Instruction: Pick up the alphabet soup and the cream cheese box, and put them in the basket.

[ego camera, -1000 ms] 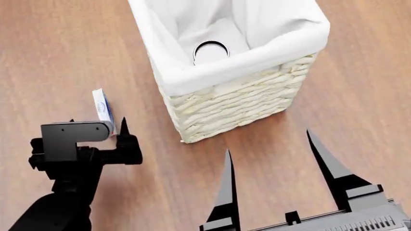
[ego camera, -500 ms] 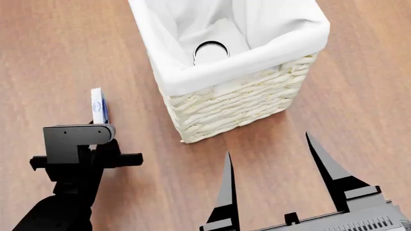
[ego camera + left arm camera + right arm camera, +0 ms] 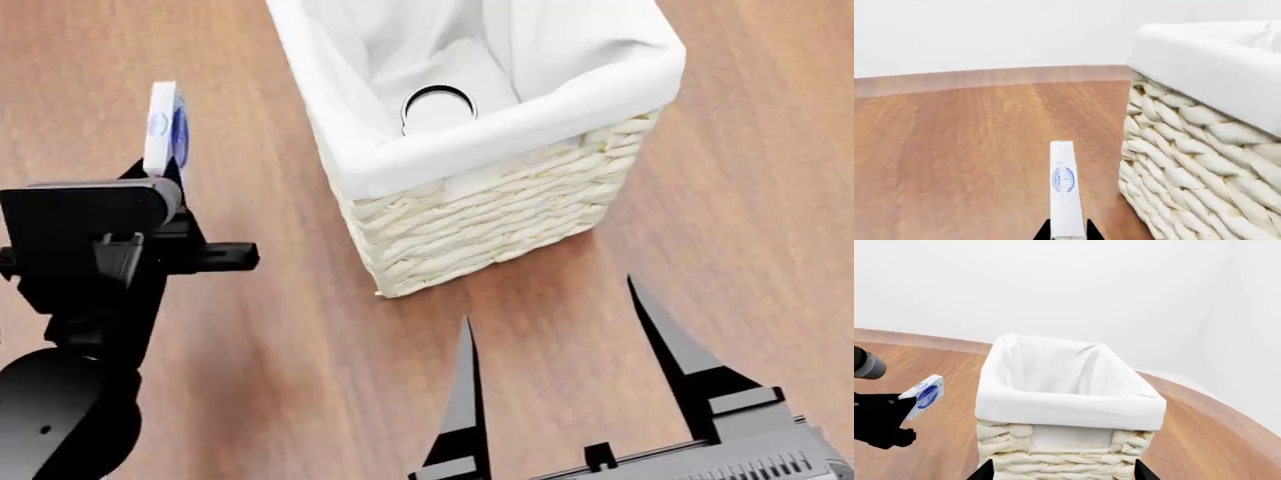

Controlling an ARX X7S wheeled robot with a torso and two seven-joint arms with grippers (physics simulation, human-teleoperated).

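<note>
Wicker, left wrist view: I see the basket (image 3: 1187, 150) just beside the cream cheese box (image 3: 1063, 190), which my left gripper (image 3: 1066, 231) pinches at its near end; the box's long axis runs straight out from the gripper.
Head view, carry: left gripper (image 3: 158, 178) holds the box (image 3: 163, 128) on edge, clear above the wooden floor (image 3: 747, 200), left of the basket (image 3: 481, 220) and apart from it.
Head view, basket: a can's round top (image 3: 438, 107) already sits inside the lining.
Head view, right gripper (image 3: 567, 345): spread wide, empty, near the basket's front.
Right wrist view: box (image 3: 924, 396) hangs left of the basket (image 3: 1067, 405), at about rim height; I judge I must go over the rim next.
</note>
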